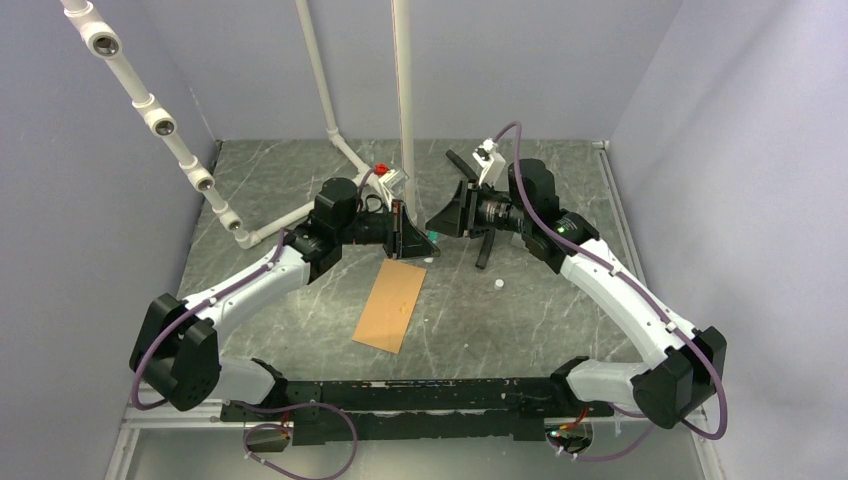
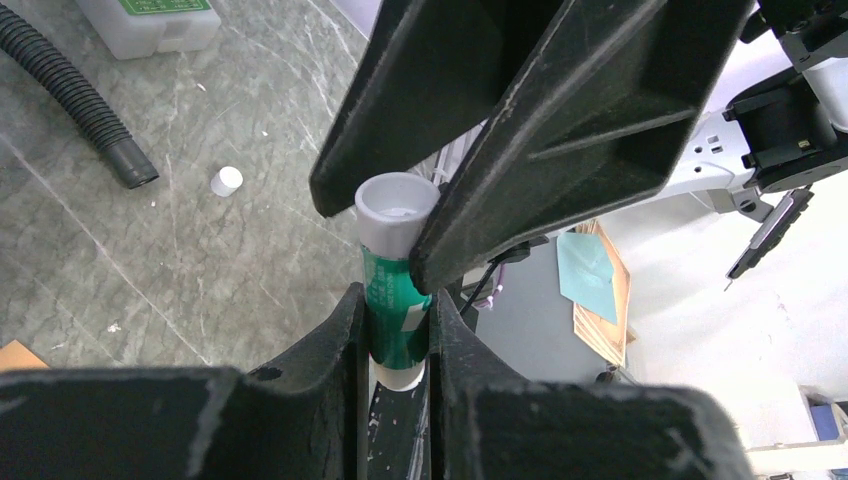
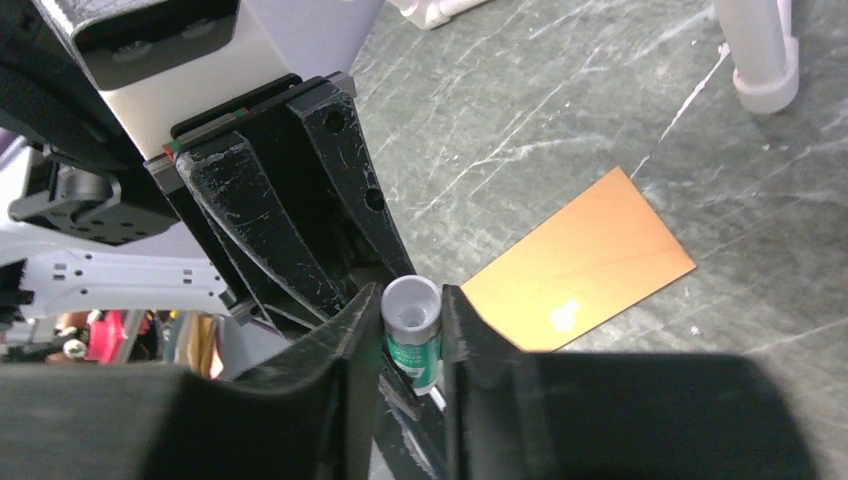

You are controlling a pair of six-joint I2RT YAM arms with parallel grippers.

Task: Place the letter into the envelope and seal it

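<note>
The orange-brown envelope [image 1: 390,305] lies flat on the table with its flap down, below the two grippers; the right wrist view shows it too [image 3: 580,265]. The letter is out of view. Above the envelope's far end, both grippers meet tip to tip around a green glue stick [image 2: 392,290]. My left gripper [image 2: 398,300] is shut on its green body. My right gripper [image 3: 412,300] is closing on its white end [image 3: 411,305], one finger on each side. From above, the stick's green part shows between the left gripper [image 1: 405,238] and the right gripper [image 1: 440,222].
A small white cap [image 1: 498,285] lies on the table right of the envelope, also seen in the left wrist view [image 2: 226,181]. A black corrugated hose [image 2: 70,85] and a white container [image 2: 150,20] are behind. White pipe frames [image 1: 405,90] stand at the back.
</note>
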